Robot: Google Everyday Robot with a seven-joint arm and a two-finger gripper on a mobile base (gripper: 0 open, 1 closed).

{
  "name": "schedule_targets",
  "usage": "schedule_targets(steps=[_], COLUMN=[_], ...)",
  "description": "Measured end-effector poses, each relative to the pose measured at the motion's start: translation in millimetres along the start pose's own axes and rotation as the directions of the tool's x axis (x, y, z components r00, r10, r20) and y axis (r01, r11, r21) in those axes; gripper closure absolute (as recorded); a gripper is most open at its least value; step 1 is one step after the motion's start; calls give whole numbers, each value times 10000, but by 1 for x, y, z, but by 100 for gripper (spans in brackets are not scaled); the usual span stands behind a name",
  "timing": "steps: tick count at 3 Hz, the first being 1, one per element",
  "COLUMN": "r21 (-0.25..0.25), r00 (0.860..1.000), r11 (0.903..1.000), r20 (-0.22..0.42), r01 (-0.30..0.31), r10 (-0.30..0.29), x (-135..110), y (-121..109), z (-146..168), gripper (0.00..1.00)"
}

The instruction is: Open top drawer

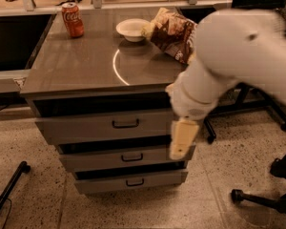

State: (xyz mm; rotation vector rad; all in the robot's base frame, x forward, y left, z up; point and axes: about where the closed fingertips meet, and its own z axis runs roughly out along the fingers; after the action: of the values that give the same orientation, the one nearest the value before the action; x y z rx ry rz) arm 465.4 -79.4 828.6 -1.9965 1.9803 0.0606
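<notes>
The top drawer [86, 127] is the widest grey front under the cabinet top, with a small black bar handle [125, 124] at its centre. It looks closed or nearly so, with a dark gap above it. Two narrower drawers [128, 157] sit below it. My white arm comes in from the upper right. My gripper [181, 140] hangs down in front of the right end of the top and middle drawers, to the right of the handle and apart from it.
On the cabinet top [86, 66] stand a red cola can [73, 19], a white bowl [132, 29] and a brown chip bag [171, 32]. Chair legs and casters [257, 199] are at the right. A black stand leg [9, 190] lies at the lower left.
</notes>
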Motion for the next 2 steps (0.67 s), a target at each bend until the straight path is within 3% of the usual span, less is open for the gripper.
schedule_targets(steps=[1,2], r21=[-47,-96], r00=[9998,9995], r11=[9998,9995], r20=[-44,-79], r01=[175,301], r10=[-176,-301], x=[-46,-80], y=[-54,-93], z=[150,250], gripper=[0,0])
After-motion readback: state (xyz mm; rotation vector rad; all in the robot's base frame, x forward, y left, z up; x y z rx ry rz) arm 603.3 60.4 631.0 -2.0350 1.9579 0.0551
